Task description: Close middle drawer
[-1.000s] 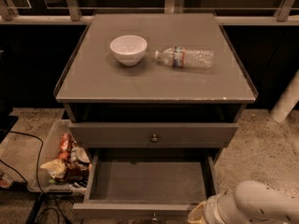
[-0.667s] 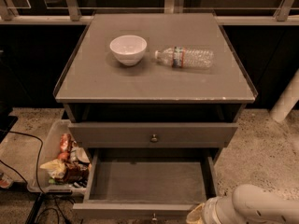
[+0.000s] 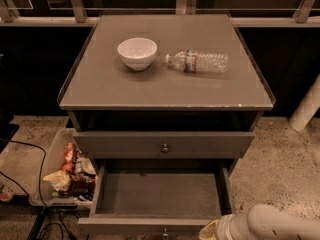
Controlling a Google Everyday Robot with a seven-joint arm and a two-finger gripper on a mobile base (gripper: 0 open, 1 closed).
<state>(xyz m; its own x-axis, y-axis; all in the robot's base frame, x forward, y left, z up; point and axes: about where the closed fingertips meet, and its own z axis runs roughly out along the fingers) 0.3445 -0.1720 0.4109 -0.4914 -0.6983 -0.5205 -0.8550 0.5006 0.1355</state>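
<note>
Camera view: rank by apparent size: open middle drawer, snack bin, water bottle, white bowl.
1. Open grey-brown middle drawer with round metal knob, though nearest the camera.
2. Clear plastic floor bin of snack packets, partly hidden.
3. Clear plastic water bottle and white round bowl: about equal, unranked.
Claw sits at the drawer's front right corner.
</note>
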